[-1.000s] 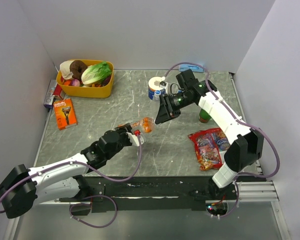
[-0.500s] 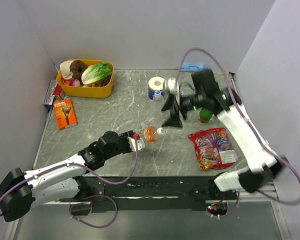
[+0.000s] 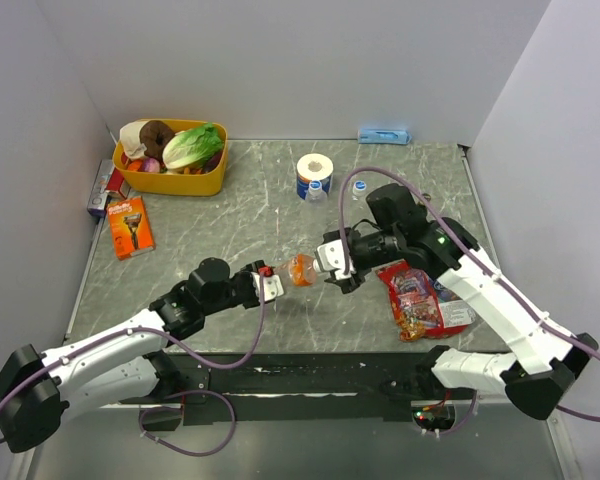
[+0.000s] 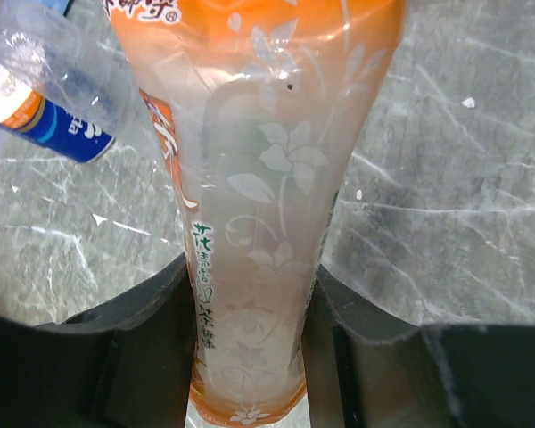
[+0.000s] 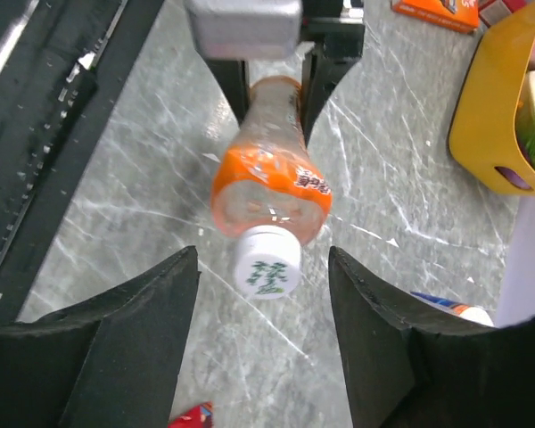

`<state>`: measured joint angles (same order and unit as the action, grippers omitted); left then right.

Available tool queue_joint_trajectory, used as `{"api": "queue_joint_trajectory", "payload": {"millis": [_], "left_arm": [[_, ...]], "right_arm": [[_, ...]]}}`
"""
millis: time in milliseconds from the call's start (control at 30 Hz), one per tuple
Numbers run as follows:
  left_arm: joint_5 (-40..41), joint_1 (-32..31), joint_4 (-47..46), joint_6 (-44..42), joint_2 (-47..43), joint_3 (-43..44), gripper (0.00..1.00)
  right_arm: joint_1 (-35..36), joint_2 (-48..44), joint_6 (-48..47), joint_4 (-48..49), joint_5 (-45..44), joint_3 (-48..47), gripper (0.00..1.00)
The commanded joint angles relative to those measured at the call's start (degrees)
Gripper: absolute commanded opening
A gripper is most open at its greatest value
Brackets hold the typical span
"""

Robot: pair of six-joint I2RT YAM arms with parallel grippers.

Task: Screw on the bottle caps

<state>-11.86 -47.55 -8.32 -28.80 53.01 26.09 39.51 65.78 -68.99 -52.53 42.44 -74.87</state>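
Note:
My left gripper [image 3: 267,282] is shut on the lower body of the orange-drink bottle [image 3: 300,269] and holds it lying level above the table, neck towards the right arm. In the left wrist view the fingers [image 4: 156,312] clamp the bottle [image 4: 259,178]. A white cap with pink-purple writing [image 5: 267,261] sits on its neck. My right gripper [image 3: 336,262] is open and empty; its fingertips [image 5: 174,285] flank the cap without touching it. Small clear bottles with blue caps stand beyond. A small blue-and-white thing [image 3: 358,187] is too small to name.
A blue can with a white lid stands at the back middle. A yellow tub [image 3: 170,178] with vegetables sits back left, an orange razor pack [image 3: 130,225] beside it. A red snack bag [image 3: 420,295] lies under the right arm. A blue item [image 3: 383,135] lies by the back wall.
The right arm swung from near the blue can down and forward, so its open jaws now face the bottle's cap. The left gripper shifted the bottle slightly right and lower.

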Motion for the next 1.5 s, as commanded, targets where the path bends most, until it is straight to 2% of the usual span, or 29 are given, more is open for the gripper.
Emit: {"api": "queue_joint_trajectory", "payload": {"millis": [0,200,300,333,367,433,567,600,667,700,733,833,967,1000,1033,1067,1100,1167,1200,1333,1467], "left_arm": [[-2.82,0.26,-1.53,0.15,-1.33,2.83,0.01],[-2.91,0.35,-1.97,0.49,-1.25,2.65,0.01],[-2.73,0.44,-2.75,0.93,-1.16,2.48,0.01],[-2.47,0.53,-3.19,1.11,-1.07,2.30,0.01],[-1.95,0.44,-3.81,1.37,-0.90,2.13,0.01],[1.46,0.44,-7.04,2.07,-0.28,1.60,0.01],[11.67,-1.22,-13.64,4.53,2.52,1.33,0.01],[13.86,-1.66,-14.79,4.89,3.23,1.51,0.01],[18.16,-2.89,-17.59,6.37,5.24,1.77,0.01],[18.97,-3.25,-18.31,6.99,5.87,2.12,0.01],[19.24,-3.60,-18.75,7.78,6.48,2.47,0.01],[19.24,-4.74,-19.02,11.30,8.77,3.97,0.01],[15.20,-4.83,-16.48,15.08,9.04,5.38,0.01],[14.24,-4.83,-14.99,15.26,9.04,5.73,0.24],[13.80,-4.83,-13.76,15.44,8.86,5.90,0.39],[13.70,-4.75,-12.79,15.35,8.51,6.08,0.50],[13.79,-4.75,-12.08,15.26,8.34,6.34,0.70],[13.62,-4.57,-10.23,14.91,7.72,6.43,0.93],[13.18,-4.48,-9.45,14.47,7.63,6.52,0.96],[9.31,-2.64,-2.42,12.10,6.32,7.22,0.96],[4.92,-0.36,7.15,7.45,0.01,6.44,0.96]], "right_arm": [[0.40,0.84,-2.64,2.27,-0.86,-0.89,0.63],[0.48,1.63,-1.59,1.73,-0.78,-1.42,0.42],[0.40,2.42,0.77,1.47,-0.86,-2.12,0.25],[0.40,2.86,2.18,1.29,-0.69,-2.56,0.14],[0.40,4.17,4.28,1.29,-0.51,-3.34,0.09],[-0.21,6.11,13.58,1.12,-0.25,-6.50,0.00],[-2.14,14.96,37.91,-0.54,1.33,-14.06,0.00],[-2.76,16.91,50.06,-1.42,1.68,-17.73,0.00],[-7.13,22.08,62.51,-3.36,5.00,-20.22,0.00],[-8.82,22.29,75.37,-0.15,8.77,-17.27,0.00],[-9.70,22.03,79.32,1.10,9.07,-15.76,0.00],[-8.92,23.60,77.96,-2.74,3.99,-19.25,0.00],[-8.92,25.01,73.13,-3.63,-0.94,-24.79,0.00],[-8.92,24.84,70.34,-3.45,-1.99,-26.02,0.00],[-8.83,24.58,69.53,-3.54,-3.31,-26.55,0.00],[-8.83,24.05,67.00,-3.54,-4.19,-26.99,0.00],[-8.83,23.78,64.36,-3.80,-5.16,-27.95,0.00],[-8.75,22.82,61.45,-4.76,-7.00,-28.57,0.00],[-8.74,22.55,58.13,-5.29,-7.71,-29.36,0.00],[-8.66,22.11,48.00,-9.77,-12.02,-32.78,0.00],[-8.75,25.53,37.03,-18.20,-15.27,-39.81,0.00]]}}
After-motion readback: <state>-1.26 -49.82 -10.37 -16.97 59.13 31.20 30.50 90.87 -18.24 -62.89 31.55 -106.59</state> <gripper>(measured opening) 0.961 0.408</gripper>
